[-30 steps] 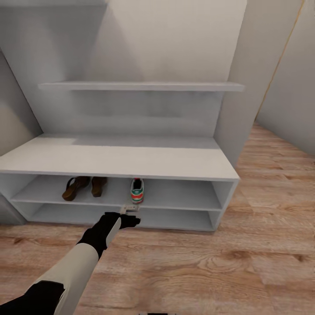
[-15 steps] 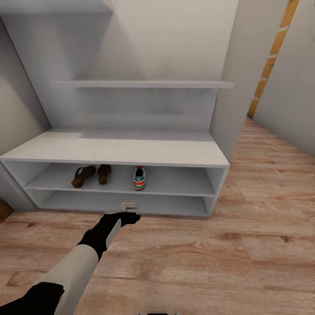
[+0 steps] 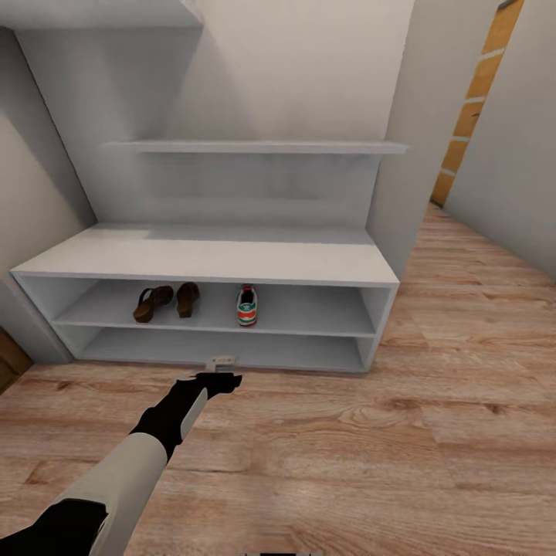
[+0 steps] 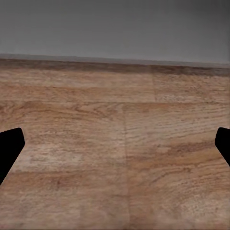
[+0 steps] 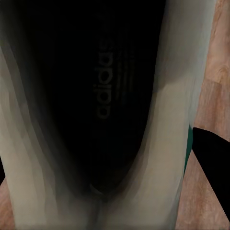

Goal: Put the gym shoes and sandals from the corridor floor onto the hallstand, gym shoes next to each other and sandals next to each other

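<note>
White rack (image 3: 201, 262) sits at your 12 o'clock. On its upper open tier the two brown sandals (image 3: 165, 300) lie side by side, with one sneaker (image 3: 246, 306) just to their right, a gap between. Your left gripper (image 3: 224, 374) hovers over the wood floor (image 3: 432, 432) just short of the rack's base; in the wrist camera its fingers (image 4: 9, 148) are spread wide with nothing between them. Your right gripper (image 5: 120, 158) sits around the second sneaker (image 5: 96, 96); the shoe's dark inside fills its camera, one fingertip (image 5: 215, 163) beside the shoe's wall, so it's pinching that shoe.
</note>
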